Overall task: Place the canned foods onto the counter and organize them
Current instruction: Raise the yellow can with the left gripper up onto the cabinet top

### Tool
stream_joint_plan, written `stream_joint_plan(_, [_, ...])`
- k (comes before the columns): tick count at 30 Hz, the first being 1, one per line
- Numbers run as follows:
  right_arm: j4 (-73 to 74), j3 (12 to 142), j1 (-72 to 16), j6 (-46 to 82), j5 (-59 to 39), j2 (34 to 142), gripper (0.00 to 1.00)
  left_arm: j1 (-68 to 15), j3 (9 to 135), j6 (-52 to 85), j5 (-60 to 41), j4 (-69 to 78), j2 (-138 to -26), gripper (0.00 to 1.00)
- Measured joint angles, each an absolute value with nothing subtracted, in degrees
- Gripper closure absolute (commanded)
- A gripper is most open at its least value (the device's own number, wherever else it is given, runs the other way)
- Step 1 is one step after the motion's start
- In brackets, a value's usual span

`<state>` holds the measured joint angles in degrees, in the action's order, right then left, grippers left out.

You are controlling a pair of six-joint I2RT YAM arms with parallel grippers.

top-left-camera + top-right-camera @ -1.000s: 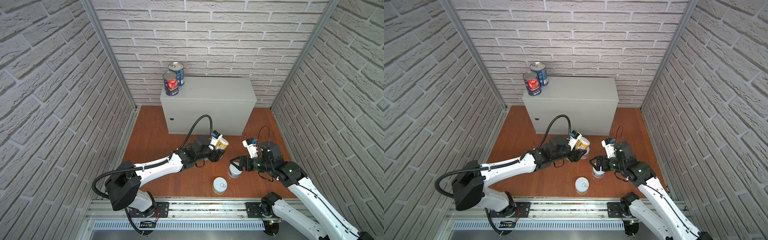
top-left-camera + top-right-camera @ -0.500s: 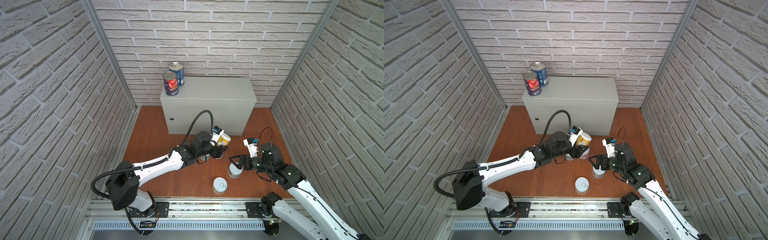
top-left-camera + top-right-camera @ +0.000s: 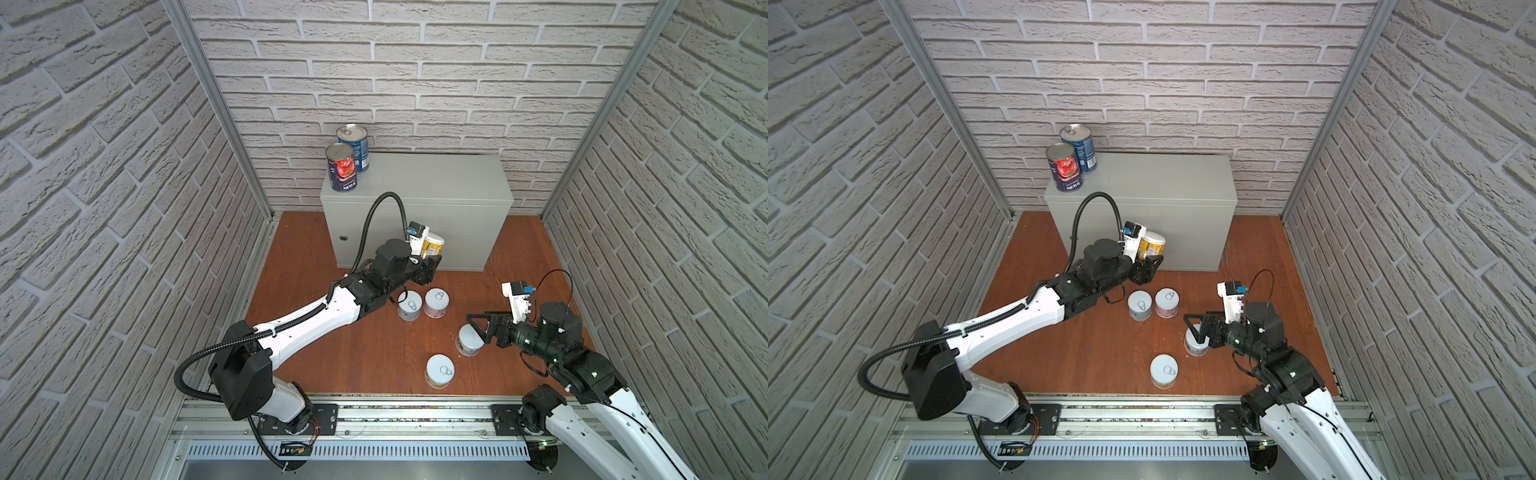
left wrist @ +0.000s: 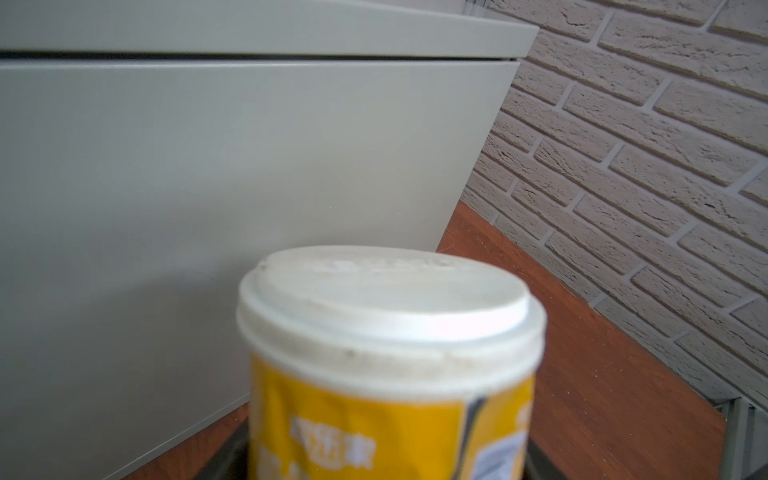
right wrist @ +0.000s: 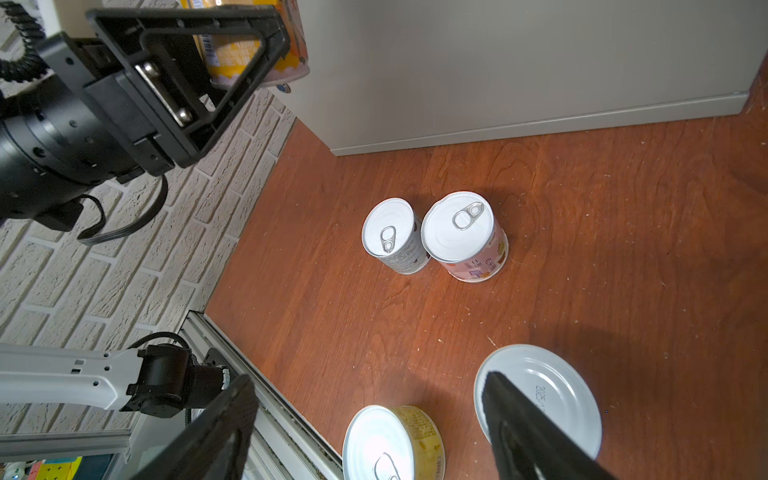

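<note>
Left gripper (image 3: 433,261) pinching yellow can (image 3: 434,246) by sides, off floor, before counter (image 3: 436,178) front. Looks rigid, smooth, fairly heavy; grip mid-body. Right gripper (image 3: 473,329) spread near pale can (image 3: 468,343).

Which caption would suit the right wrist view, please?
Left hand holds a yellow can in front of the counter; four cans stand on the floor.

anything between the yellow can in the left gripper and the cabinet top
The yellow white-lidded can, held in the left gripper, faces the light-grey metal cabinet front-on, below its top edge, so its front wall blocks a straight move. On top, two tall metal-topped cans stand only at the left end.
</note>
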<state>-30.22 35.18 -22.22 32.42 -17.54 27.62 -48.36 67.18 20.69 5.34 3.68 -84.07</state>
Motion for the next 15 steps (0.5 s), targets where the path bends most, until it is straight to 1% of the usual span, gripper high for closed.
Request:
stream_joint_plan(7, [-30.41, 31.57, -22.22, 33.65, -16.36, 24.32, 0.14, -47.99, 70.72, 20.32, 5.87, 2.52, -84.58, 0.59])
stream_joint_plan(15, [-30.63, 28.91, -22.22, 35.05, -16.25, 21.45, 0.14, -47.9, 79.33, 17.58, 6.2, 1.13, -86.89, 0.58])
